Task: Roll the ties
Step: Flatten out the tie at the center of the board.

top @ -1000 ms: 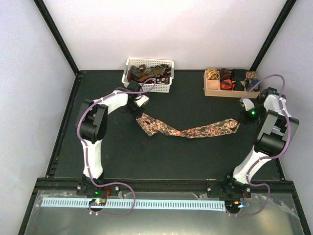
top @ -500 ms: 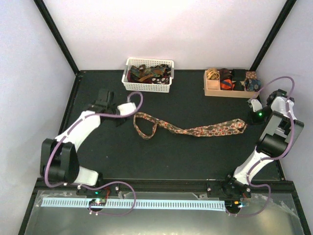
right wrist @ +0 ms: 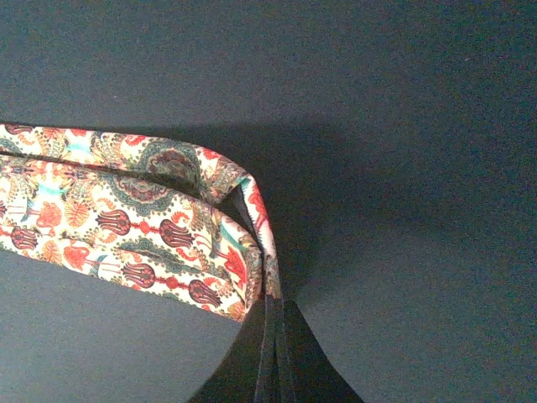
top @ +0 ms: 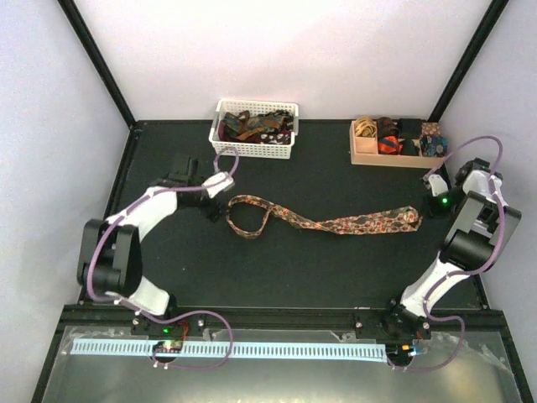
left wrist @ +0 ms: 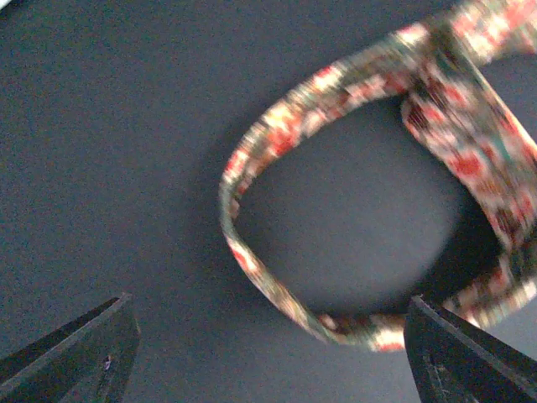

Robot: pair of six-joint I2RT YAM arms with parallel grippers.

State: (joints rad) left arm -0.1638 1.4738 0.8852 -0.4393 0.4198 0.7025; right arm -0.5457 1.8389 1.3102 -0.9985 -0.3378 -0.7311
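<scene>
Right gripper (right wrist: 270,302) pinching unlooped end of floral tie (top: 336,224), probably anchoring it for rolling; left gripper (top: 223,204) gaping wide beside its looped end, holding nothing

Lab: black-framed white enclosure (top: 98,63)

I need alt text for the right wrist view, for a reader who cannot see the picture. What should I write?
The end of a floral tie, printed in red, green and beige, is pinched between the shut right fingers at the bottom centre. The tie runs off the left edge of the picture, over a plain dark table.
</scene>
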